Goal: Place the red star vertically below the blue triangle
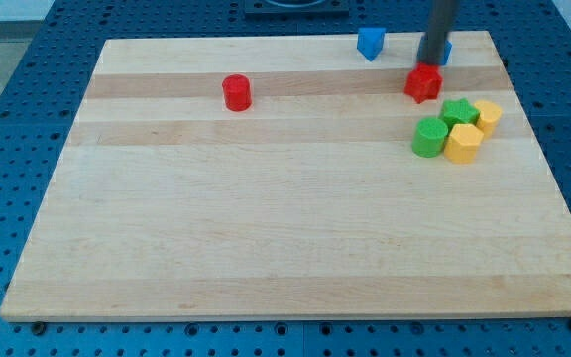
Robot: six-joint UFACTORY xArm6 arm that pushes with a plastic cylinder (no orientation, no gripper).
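In the single camera view, a pale wooden board with lengthwise grain bands lies on a blue perforated desk. The dark straight rod comes down from the view's top on the right, and my tip sits right at the upper edge of the red star-shaped block, apparently touching it, though the contact itself cannot be made out for certain. That red star is a small, glossy, solid-red piece with short blunt points, lying flat near the board's upper right. Behind the rod, partly hidden by it, a blue block peeks out just above the star; its shape cannot be told. A second blue block, angular and possibly triangular, sits at the board's top edge to the view's left of the rod. Just below and right of the star is a tight cluster: a green star-like block, a green round block, a yellow block and another yellow block. A red cylinder stands well apart toward the upper left. The arm carries no end effector that opens or closes, only the rod.
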